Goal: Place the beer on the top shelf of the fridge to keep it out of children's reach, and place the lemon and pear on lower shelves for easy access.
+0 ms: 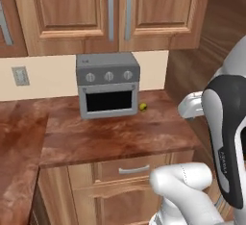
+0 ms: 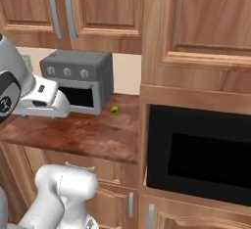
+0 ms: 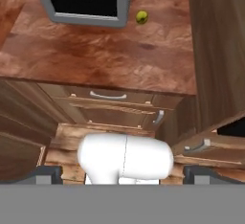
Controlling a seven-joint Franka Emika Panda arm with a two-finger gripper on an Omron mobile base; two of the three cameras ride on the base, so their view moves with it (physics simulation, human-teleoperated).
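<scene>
Nearest you, the hand (image 3: pixel 122 174) hangs low in front of the cabinets: in the hand view its two dark finger tips (image 3: pixel 47 174) sit far apart at the bottom corners, so it's spread wide w/ nothing between them. Just past them you've got the wooden drawer fronts w/ curved grey pulls (image 3: pixel 108 95) under the counter edge.

Next out, the reddish-brown marbled stone counter (image 1: pixel 115 137) runs across, bare over most of its front. At its right end a tall wooden cabinet column holds a built-in black-glass oven (image 2: pixel 201 154), wall-mounted, below a wooden door.

Further back on the counter, the small grey toaster oven w/ three knobs and a dark window (image 1: pixel 108 84) stands near the wall. Just beside its front right corner, not touching, lies one small yellow-green round fruit (image 3: pixel 141 17), on the counter btwn the toaster oven and the cabinet column; too small to tell if it's the pear or the lemon.

Behind: cream wall w/ a grey outlet plate (image 1: pixel 20 76), and above it wooden upper cabinets w/ long grey bar handles (image 1: pixel 111 11).
</scene>
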